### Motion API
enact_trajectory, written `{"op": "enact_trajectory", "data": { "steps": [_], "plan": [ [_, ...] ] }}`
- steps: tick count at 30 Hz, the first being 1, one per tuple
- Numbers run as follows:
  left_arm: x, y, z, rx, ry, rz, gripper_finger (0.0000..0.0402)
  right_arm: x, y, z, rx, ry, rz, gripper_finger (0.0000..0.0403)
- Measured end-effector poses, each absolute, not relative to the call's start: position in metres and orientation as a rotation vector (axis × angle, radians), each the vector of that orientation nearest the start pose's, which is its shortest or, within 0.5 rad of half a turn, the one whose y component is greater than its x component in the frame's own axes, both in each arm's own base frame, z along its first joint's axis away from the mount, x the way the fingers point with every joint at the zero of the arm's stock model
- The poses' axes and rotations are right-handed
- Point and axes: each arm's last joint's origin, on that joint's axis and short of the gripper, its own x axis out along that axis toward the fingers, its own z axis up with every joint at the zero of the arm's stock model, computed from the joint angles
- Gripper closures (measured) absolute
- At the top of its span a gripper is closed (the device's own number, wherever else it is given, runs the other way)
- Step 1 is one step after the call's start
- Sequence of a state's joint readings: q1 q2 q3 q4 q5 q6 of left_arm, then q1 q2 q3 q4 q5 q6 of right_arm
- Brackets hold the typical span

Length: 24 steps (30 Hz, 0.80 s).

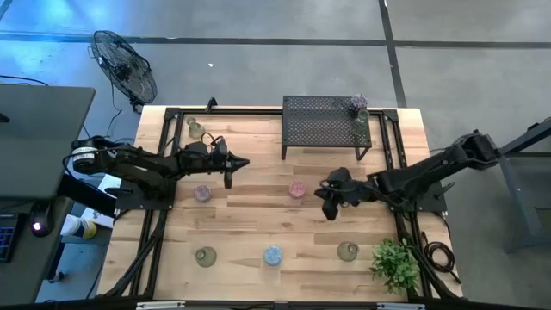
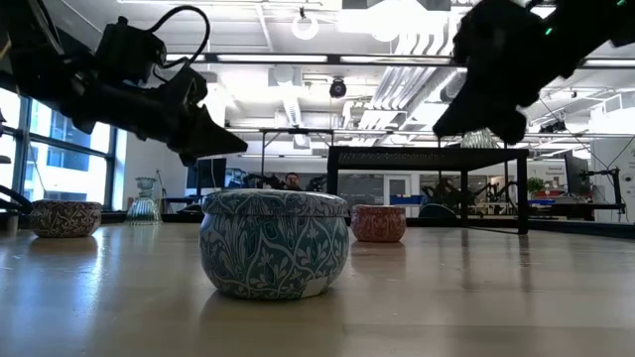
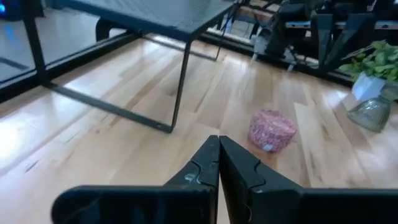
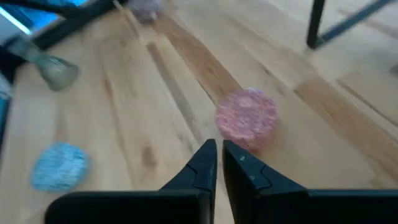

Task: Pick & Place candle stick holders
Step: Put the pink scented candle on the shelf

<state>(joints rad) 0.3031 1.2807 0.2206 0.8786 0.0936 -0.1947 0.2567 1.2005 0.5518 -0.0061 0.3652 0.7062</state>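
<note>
Several small round candle stick holders stand on their bases on the wooden table: a pink one (image 1: 297,189) (image 3: 272,129) (image 4: 247,118) in the middle, a purple one (image 1: 202,193), a light blue one (image 1: 272,255) (image 2: 275,243), and two olive ones (image 1: 205,255) (image 1: 347,251). A glass vase with purple flowers stands on the black mesh stand (image 1: 325,129). My left gripper (image 1: 247,162) (image 3: 218,155) is shut, hanging above the table to the left of and beyond the pink one. My right gripper (image 1: 322,186) (image 4: 219,154) is shut, hanging just right of the pink one and pointing at it.
A green plant in a pot (image 1: 396,263) stands at the near right corner. A glassy holder (image 1: 195,127) stands near the far left corner. The black stand takes up the table's far side, right of the middle. Bare wood lies between the holders.
</note>
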Motion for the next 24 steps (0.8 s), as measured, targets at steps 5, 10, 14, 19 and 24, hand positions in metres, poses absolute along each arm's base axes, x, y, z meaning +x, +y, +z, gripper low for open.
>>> {"op": "enact_trajectory", "data": {
  "steps": [5,10,14,19,24],
  "plan": [
    [0.202,0.060,0.152,-0.223,0.183,0.239,0.0399,0.242,0.030,0.185,0.485,0.546,-0.296,0.0340],
    [0.202,0.060,0.149,-0.218,0.214,0.229,0.0399,0.256,0.019,0.183,0.448,0.564,-0.318,0.0275],
    [0.201,0.060,0.147,-0.212,0.242,0.228,0.0399,0.274,0.020,0.182,0.422,0.599,-0.301,0.0191],
    [0.200,0.059,0.144,-0.216,0.277,0.220,0.0399,0.297,0.022,0.173,0.371,0.731,-0.326,0.0078],
    [0.199,0.059,0.139,-0.225,0.324,0.223,0.0399,0.313,0.028,0.164,0.271,0.795,-0.334,0.0021]
  ]
}}
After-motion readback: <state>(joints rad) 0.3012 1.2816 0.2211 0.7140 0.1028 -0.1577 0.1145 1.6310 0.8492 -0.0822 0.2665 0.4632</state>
